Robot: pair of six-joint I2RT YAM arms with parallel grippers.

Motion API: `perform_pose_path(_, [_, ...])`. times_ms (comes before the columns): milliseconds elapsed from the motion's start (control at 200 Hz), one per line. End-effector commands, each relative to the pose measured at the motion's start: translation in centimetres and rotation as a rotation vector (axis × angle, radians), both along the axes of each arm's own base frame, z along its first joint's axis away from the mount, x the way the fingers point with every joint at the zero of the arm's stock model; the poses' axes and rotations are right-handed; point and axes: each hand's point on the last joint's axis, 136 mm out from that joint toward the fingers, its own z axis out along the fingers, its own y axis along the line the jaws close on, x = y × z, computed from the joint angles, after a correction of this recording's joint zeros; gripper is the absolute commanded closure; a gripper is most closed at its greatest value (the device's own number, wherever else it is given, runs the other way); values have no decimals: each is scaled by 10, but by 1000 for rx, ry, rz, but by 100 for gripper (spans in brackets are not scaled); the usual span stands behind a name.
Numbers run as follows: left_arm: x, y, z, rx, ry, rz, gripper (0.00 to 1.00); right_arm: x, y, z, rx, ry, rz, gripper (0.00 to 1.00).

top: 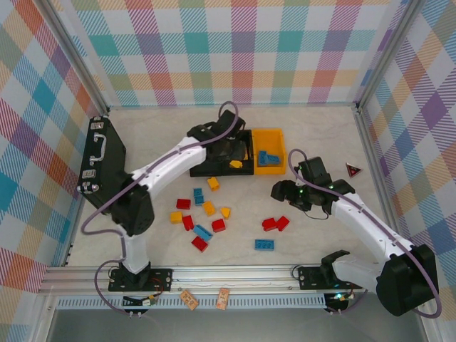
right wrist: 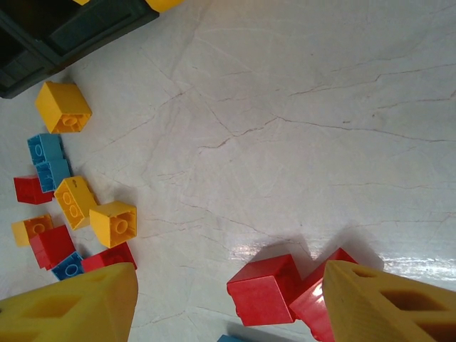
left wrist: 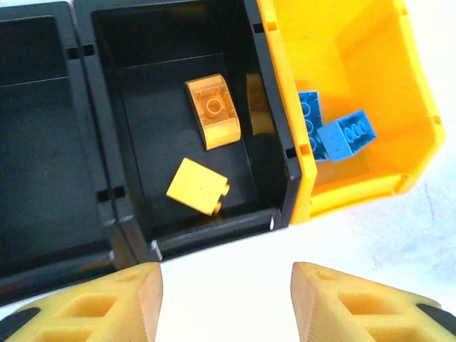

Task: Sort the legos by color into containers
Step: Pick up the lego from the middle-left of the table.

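A: Well, is the right pincer [right wrist: 229, 274] holding anything?
B: No, it's spread wide and empty. Two red legos [right wrist: 265, 288] lie on the table, well below its fingers.
A: Easy grab?
B: Likely. They look light, hard and slick, so pinch one across its flat side walls.
A: And the left pincer [left wrist: 226, 285]?
B: Parted and empty. Just ahead, yellow legos [left wrist: 214, 114] sit in the middle black bin [left wrist: 142, 107].
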Motion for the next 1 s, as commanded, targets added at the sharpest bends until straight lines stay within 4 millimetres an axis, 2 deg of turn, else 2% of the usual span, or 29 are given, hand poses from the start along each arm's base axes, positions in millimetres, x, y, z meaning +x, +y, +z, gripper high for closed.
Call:
perform_pose_path(0, [-18, 17, 1, -7, -1, 28, 48, 1, 2, 14, -2, -42, 34, 31])
perform_pose_path(150, [-46, 42, -9, 4, 23, 49, 47, -4, 4, 9, -33, -23, 47, 31])
perform_pose_path(455, [-97, 74, -40, -28, 95, 75, 47, -19, 1, -15, -108, 44, 51, 31])
perform_pose_path(730, [-133, 123, -73, 33, 156, 249, 46, -23, 14, -22, -113, 61, 75, 31])
perform_pose_path(995, [-176, 156, -104, 46, 280, 402, 46, -20, 23, -28, -101, 72, 85, 31])
